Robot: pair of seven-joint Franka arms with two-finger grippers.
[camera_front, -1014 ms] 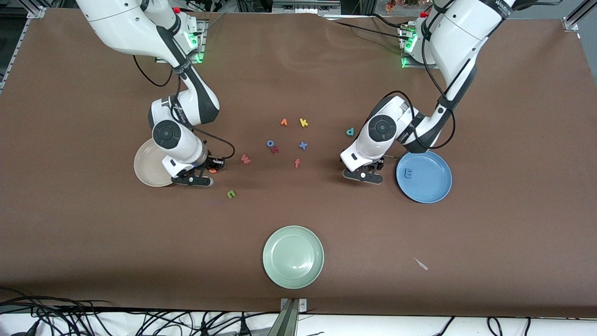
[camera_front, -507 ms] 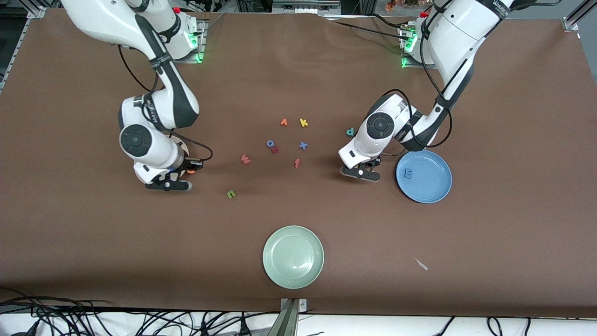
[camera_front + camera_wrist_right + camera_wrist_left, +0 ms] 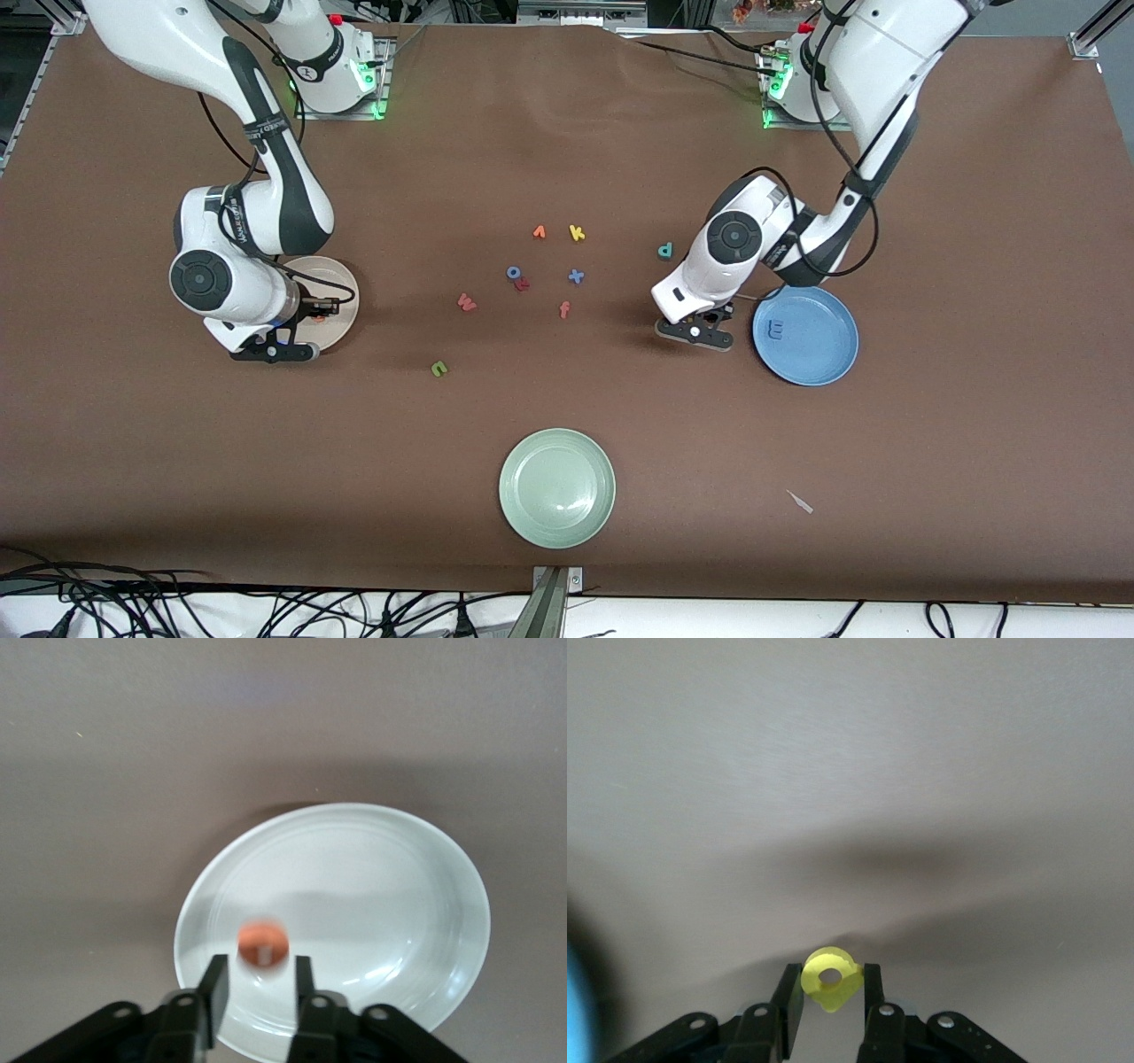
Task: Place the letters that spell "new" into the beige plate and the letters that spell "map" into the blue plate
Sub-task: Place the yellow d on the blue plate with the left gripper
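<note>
Over beige plate: right gripper, fingers parting, orange e blurred between them, maybe dropping | beside blue plate: left gripper clamped on yellow letter, likely bound for plate holding m | n, w, teal letter on table
</note>
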